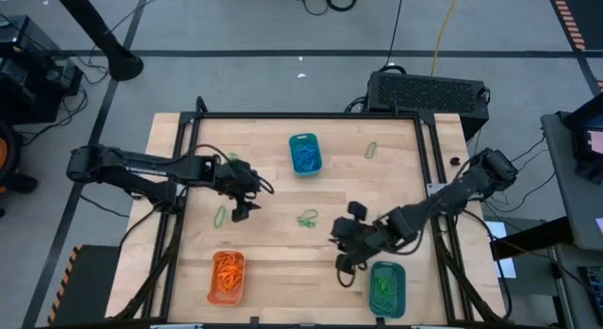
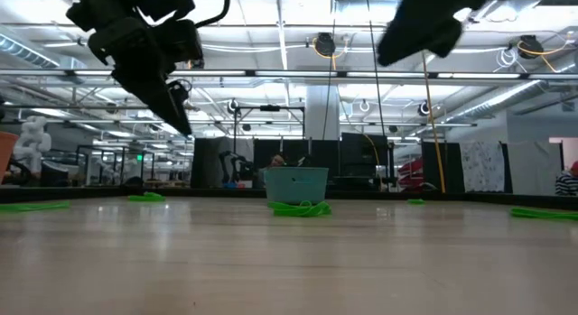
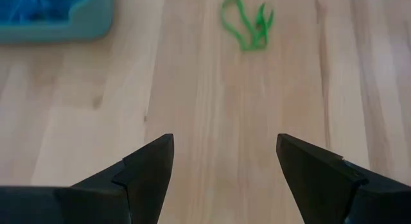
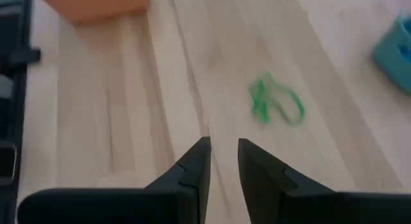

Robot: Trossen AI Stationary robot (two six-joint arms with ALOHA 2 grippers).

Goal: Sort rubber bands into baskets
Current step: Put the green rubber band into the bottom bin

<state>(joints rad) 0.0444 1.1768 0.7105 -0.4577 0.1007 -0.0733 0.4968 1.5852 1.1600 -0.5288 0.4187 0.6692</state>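
Left gripper (image 3: 225,169): jaws wide apart, nothing between them, hanging above bare worktop (image 1: 283,263) left of centre. Right gripper (image 4: 223,163): jaws nearly together with a thin slit, nothing in it, held above the worktop near its front right, just beside the green-filled basket (image 1: 387,289).

Baskets, three: blue-filled basket (image 1: 304,153) at the back centre, teal, holding blue bands; orange basket (image 1: 226,276) at the front left, holding orange bands; the green-filled one at the front right, teal, holding green bands.

Loose green bands on the worktop, four spots in the high view: centre tangle (image 1: 307,219), which may be more than one band, hard to separate; one band (image 1: 220,215) just beside the left gripper; one far band (image 1: 371,150) at the back right; a green bit (image 1: 233,157) behind the left gripper, partly covered by the arm.

Bands inside the baskets are piled up, not countable. Both wrist views crop the baskets at the frame edge. Low view cuts off both grippers at the top.
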